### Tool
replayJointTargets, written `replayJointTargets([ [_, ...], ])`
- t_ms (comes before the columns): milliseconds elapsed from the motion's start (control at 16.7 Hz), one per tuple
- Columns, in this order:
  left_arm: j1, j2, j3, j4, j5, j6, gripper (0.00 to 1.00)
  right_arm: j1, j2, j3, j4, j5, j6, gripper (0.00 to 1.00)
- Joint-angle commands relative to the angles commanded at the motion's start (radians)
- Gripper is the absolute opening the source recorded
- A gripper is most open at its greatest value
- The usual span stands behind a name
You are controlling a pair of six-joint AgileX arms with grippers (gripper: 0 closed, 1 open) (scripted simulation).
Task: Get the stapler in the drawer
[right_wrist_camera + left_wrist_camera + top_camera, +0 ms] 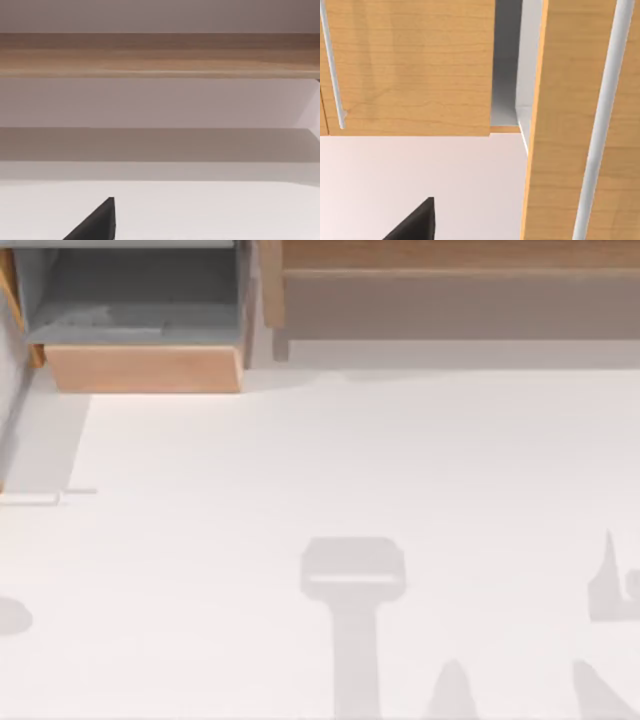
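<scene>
The drawer (145,368) stands pulled out at the table's far left corner. Its light tan front panel faces the table and its grey inner floor (135,320) lies bare. The stapler is out of view. A black tip of my left gripper (417,224) pokes into the left wrist view above the white table, facing tan wooden panels (410,65) with a grey gap (506,65) between them. A like black tip of my right gripper (97,224) hangs over the table, facing the shelf unit.
A wide brown-wood shelf unit (450,280) runs along the back right, its board (160,55) above a shaded recess. White bars (602,120) run down the tan panels. Grey arm shadows (352,575) fall on the white tabletop (300,460) at the front.
</scene>
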State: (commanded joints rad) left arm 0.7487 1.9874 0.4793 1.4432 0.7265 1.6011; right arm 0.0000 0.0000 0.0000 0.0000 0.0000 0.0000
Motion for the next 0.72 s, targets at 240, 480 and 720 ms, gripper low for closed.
replayJointTargets([
  [240, -0.03, 0.004, -0.041, 0.097, 0.034, -0.01, 1.0, 0.0, 0.0, 0.0, 0.0, 0.0, 0.0, 1.0],
  [480, -0.03, 0.004, -0.041, 0.097, 0.034, -0.01, 1.0, 0.0, 0.0, 0.0, 0.0, 0.0, 0.0, 1.0],
  [720, -0.052, 0.015, -0.011, 0.078, 0.013, -0.011, 1.0, 0.0, 0.0, 0.0, 0.0, 0.0, 0.0, 1.0],
])
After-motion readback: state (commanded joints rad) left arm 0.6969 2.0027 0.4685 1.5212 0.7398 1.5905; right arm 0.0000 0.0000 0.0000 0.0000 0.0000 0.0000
